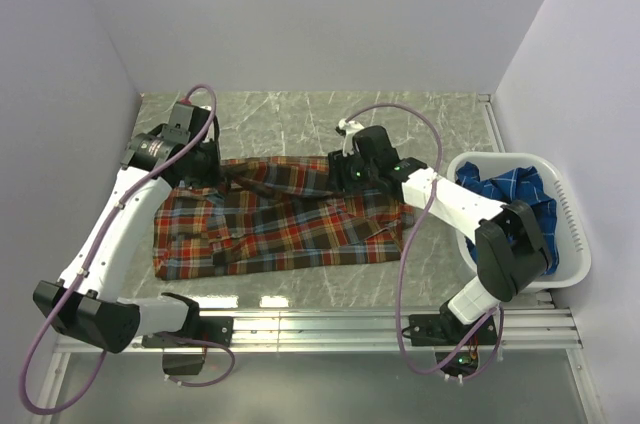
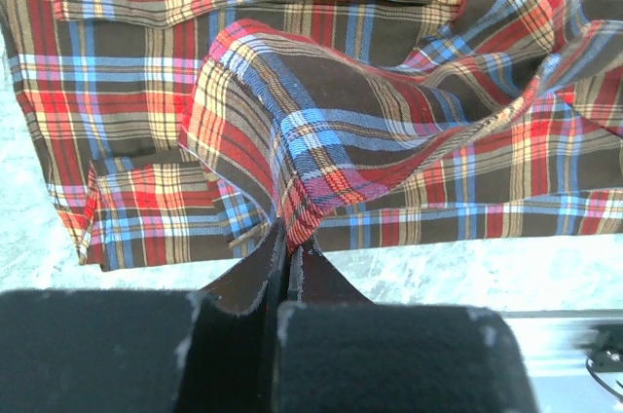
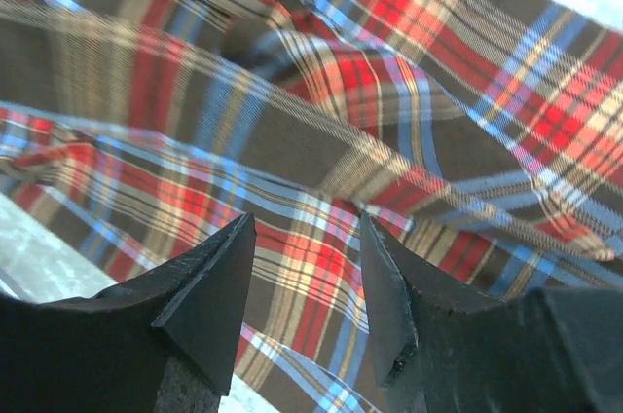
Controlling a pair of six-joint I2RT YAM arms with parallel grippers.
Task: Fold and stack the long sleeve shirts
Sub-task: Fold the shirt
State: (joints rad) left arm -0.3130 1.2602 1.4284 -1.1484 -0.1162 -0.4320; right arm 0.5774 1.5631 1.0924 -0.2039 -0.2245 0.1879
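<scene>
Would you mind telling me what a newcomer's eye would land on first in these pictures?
The red plaid shirt sprawled across the middle of the marble table stands out first. On the left arm the jaws are shut on a raised fold of it, while on the right arm they stand open over the cloth. At the right edge a white basket holds a blue plaid shirt.

The left arm (image 1: 108, 229) and the right arm (image 1: 452, 202) were built of white tubes joined by black housings, with a lilac cable (image 1: 203, 90) looped along each. Small green lights (image 1: 357, 172) were seen on the right one, and black wedge-shaped fingers (image 3: 209, 286) were fitted to the left gripper (image 2: 284, 238) and the right gripper (image 3: 307, 226).
</scene>
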